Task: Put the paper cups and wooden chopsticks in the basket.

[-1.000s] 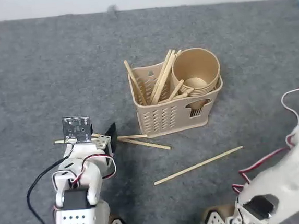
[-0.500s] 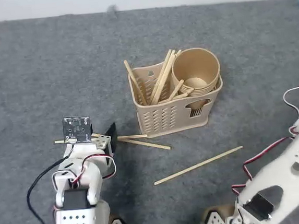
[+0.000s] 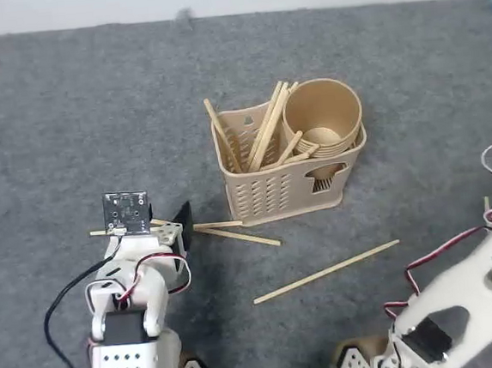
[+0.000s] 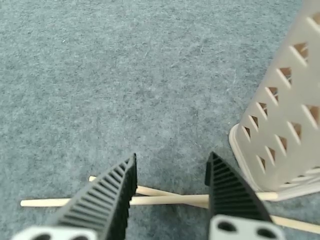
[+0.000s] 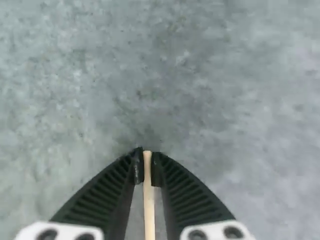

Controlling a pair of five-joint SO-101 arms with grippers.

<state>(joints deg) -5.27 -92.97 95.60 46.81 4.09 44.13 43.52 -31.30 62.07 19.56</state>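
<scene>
– Wooden chopstick (image 5: 147, 195), pale, nipped at its tip by shut right jaws over grey felt bench (image 5: 150, 60), well apart from beige slotted plastic basket (image 3: 281, 194).
– Could swing or slip mid-carry. Left jaws agape over two crossed sticks (image 4: 170, 200).

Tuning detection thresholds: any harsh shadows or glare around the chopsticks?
High view: even light, no glare, only faint shadow beside the basket. Left wrist view: soft shadow under the crossed chopsticks. Right wrist view: a dim patch on the carpet ahead of the right gripper.
</scene>
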